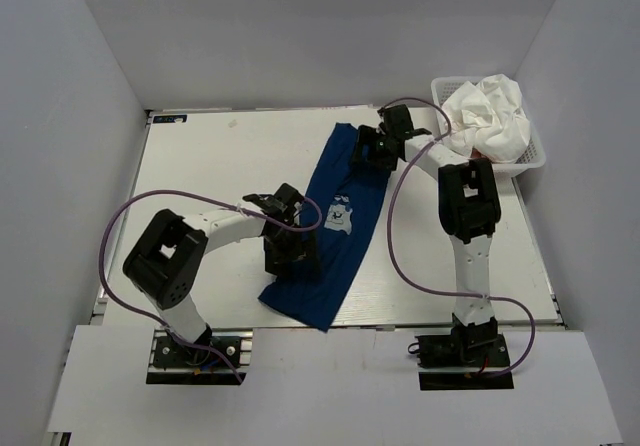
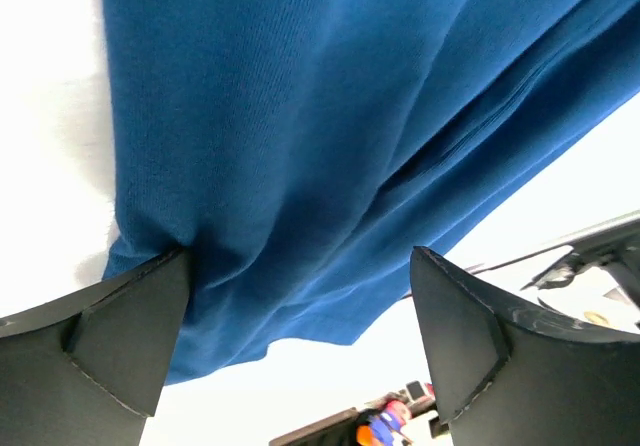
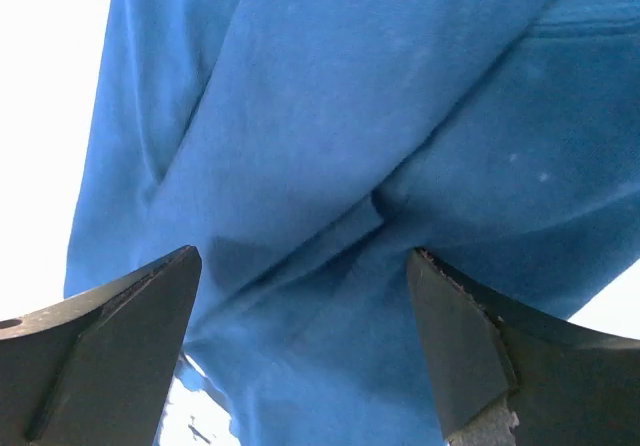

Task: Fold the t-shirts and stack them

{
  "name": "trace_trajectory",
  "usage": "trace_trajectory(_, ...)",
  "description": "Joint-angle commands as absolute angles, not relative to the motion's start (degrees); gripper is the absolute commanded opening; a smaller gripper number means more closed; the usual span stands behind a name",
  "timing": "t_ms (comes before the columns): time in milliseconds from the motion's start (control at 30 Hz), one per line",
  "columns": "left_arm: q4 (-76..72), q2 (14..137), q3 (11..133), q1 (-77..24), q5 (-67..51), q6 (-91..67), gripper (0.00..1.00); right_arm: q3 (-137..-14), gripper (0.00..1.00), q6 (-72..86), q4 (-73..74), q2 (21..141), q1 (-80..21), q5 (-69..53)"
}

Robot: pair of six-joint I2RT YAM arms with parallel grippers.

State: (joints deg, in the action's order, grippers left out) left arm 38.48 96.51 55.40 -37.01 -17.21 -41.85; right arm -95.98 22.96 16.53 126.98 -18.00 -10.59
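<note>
The left gripper, jaws wide, hovers over the near end of the navy t-shirt, one finger at the cloth's edge, likely to pinch a corner for a crosswise fold; bare table lies open to its left. The right gripper, equally wide, sits over the far end; the white t-shirt waits in the basket to its right.

Legible text: none. Navy t-shirt chest print is pictorial only, too small/blurred to read.
</note>
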Motion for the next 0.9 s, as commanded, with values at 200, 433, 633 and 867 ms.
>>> trace_trajectory(200, 33.6, 97.0, 57.6, -39.6, -13.2, -49.6, 1.0, -123.4, 0.9, 24.1, 27.8, 147.2, -15.9, -10.1)
trace_trajectory(433, 38.2, 85.8, 54.9, -40.6, -6.4, -51.4, 1.0, -121.1, 0.9, 20.1, 25.8, 137.0, -16.3, -12.5)
trace_trajectory(633, 38.2, 77.4, 45.8, -41.1, -5.9, -51.4, 1.0, -92.3, 0.9, 18.4, 13.5, 110.2, -19.5, -10.7)
trace_trajectory(867, 34.5, 76.6, 36.0, -40.6, -9.4, -51.4, 1.0, -58.3, 0.9, 19.2, 11.8, 87.2, -28.6, -4.8)
